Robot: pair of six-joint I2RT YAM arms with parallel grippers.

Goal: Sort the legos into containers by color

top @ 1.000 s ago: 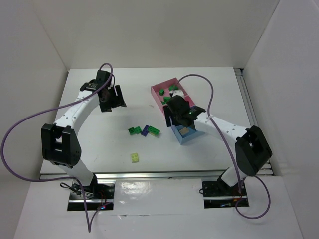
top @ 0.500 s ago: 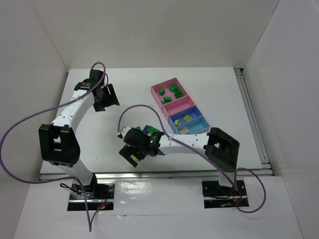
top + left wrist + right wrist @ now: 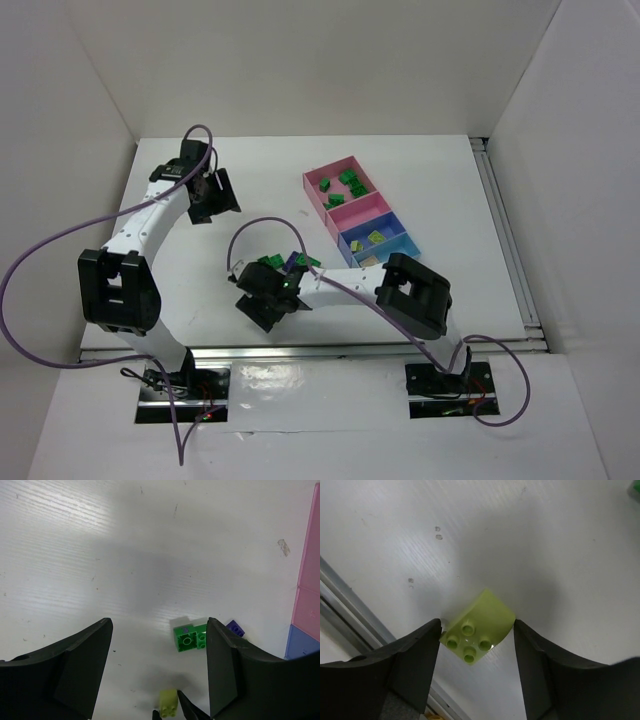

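Note:
My right gripper is low over the near table, and its fingers touch two opposite corners of a yellow-green lego that rests on the surface. The right wrist view shows the gripper pinching it diagonally. My left gripper is open and empty at the far left, above bare table. A dark green lego and a purple lego lie loose mid-table. The containers stand at the right. The far pink one holds dark green legos, and the periwinkle one holds yellow-green legos.
The right arm's elbow covers part of the light blue box. Another dark green lego lies beside the purple one. The metal rail runs along the near edge just behind the right gripper. White walls enclose the table.
The right arm swung from the periwinkle box down to the yellow-green lego near the front edge and closed round it. The left gripper drew back slightly to the left.

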